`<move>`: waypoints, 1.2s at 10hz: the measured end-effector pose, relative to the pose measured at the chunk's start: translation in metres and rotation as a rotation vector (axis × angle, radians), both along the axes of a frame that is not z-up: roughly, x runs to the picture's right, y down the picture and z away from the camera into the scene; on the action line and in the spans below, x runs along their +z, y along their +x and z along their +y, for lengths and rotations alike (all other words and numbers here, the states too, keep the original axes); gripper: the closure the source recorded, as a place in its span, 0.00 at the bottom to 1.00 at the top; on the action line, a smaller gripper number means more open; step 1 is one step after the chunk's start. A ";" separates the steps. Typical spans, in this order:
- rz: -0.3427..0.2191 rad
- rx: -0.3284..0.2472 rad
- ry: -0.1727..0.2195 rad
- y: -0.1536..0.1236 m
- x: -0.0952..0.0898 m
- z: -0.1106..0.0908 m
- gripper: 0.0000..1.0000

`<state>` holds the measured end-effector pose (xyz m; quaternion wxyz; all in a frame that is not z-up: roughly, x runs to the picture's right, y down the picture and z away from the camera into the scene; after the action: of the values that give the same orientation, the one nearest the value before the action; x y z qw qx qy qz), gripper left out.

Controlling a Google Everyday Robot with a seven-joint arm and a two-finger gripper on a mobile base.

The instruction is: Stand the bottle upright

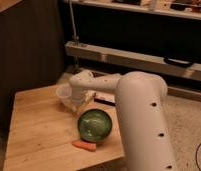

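The bottle [63,93] is a whitish, translucent shape at the back middle of the wooden table [34,135]. My gripper [72,99] is right against it, at the end of the white arm [139,115] that reaches in from the lower right. The gripper's body hides part of the bottle. I cannot tell whether the bottle is upright or tilted.
A green bowl [95,125] sits just in front of the gripper, with an orange carrot [85,145] lying near the table's front edge. A metal rail [134,59] runs behind the table. A dark wall [24,50] stands at the left.
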<state>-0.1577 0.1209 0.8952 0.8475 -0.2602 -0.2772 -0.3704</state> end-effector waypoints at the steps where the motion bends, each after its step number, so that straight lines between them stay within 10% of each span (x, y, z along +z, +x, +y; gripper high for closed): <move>1: -0.001 -0.001 -0.001 0.000 0.001 0.000 0.59; 5: -0.002 -0.012 -0.005 -0.002 0.003 -0.002 0.86; 12: -0.015 -0.011 0.019 -0.004 -0.022 -0.027 0.87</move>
<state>-0.1617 0.0943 0.8734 0.8458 -0.2510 -0.2786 -0.3795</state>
